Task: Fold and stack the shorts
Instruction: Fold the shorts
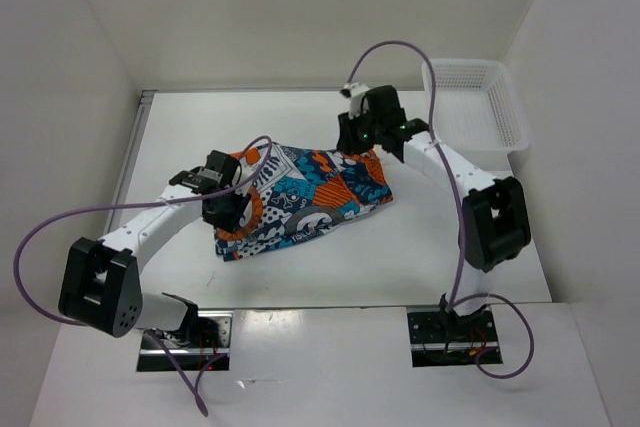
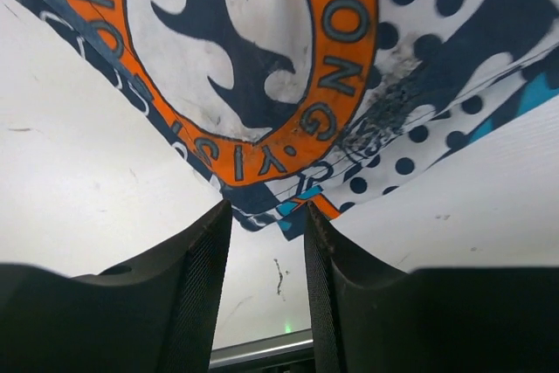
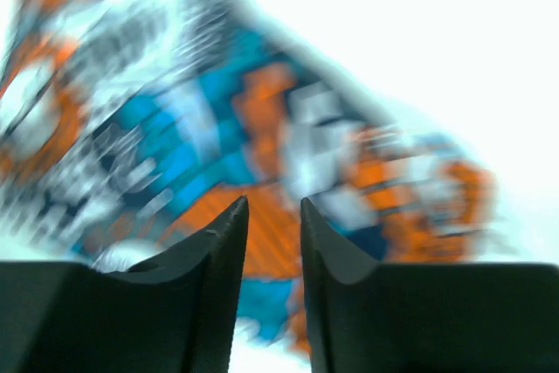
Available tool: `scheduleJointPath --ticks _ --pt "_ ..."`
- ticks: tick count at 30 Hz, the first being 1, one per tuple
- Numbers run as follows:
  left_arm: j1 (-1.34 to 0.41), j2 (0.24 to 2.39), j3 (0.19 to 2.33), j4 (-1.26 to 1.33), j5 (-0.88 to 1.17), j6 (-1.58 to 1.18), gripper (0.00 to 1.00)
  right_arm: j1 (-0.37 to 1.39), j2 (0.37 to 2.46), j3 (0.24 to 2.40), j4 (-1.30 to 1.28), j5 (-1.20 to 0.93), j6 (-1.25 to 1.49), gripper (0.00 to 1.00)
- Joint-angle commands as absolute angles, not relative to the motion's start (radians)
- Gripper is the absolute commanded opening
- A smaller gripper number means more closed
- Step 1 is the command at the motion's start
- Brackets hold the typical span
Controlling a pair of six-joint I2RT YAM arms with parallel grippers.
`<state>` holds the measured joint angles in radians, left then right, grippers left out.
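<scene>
A white table (image 1: 330,282) fills the top view, closed in by white walls (image 1: 300,7) on the left, back and right. The shorts (image 1: 310,197) lie in a folded, wedge-shaped heap in the middle of it, printed in teal, orange, navy and white. Bare tabletop surrounds them on every side: a broad strip between their near edge and my arm bases, a narrower one behind them, and open room out to the left edge. A white slatted basket (image 1: 478,97) sits at the far right corner, well apart from the shorts.

My left gripper (image 2: 268,207) is at the left end of the shorts, with its jaws apart. A corner of the fabric reaches down to the fingertips, and bare table shows between them. My right gripper (image 3: 274,203) hangs over the far right edge of the shorts, jaws parted, holding nothing; its view is blurred.

In the left wrist view an orange ring (image 2: 349,85) on the fabric carries navy letters reading LONG. The other letters I cannot read for sure.
</scene>
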<state>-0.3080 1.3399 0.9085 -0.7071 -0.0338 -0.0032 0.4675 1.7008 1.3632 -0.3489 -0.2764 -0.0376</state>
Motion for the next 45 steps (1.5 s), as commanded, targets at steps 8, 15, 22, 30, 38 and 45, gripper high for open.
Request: scheduleJointPath --ticks 8,15,22,30,38,45 --pt "-0.31 1.448 1.005 -0.634 0.077 0.0 0.53 0.31 1.954 1.566 -0.273 -0.235 -0.032 0.44" --pt "-0.31 1.506 0.833 -0.537 0.024 0.0 0.53 0.371 1.957 1.658 -0.281 -0.196 -0.116 0.08" --pt "-0.31 1.516 0.741 -0.502 -0.006 0.0 0.54 0.428 2.008 1.608 -0.403 -0.291 -0.093 0.0" --pt "-0.31 1.516 0.709 -0.523 0.017 0.0 0.54 0.437 2.143 1.615 -0.388 -0.192 -0.026 0.0" --pt "-0.31 1.506 0.698 -0.555 -0.063 0.0 0.54 0.446 2.313 1.782 -0.342 0.105 0.086 0.0" --pt "-0.31 1.506 0.68 -0.555 -0.086 0.0 0.53 0.446 2.378 1.957 -0.307 0.247 0.094 0.0"
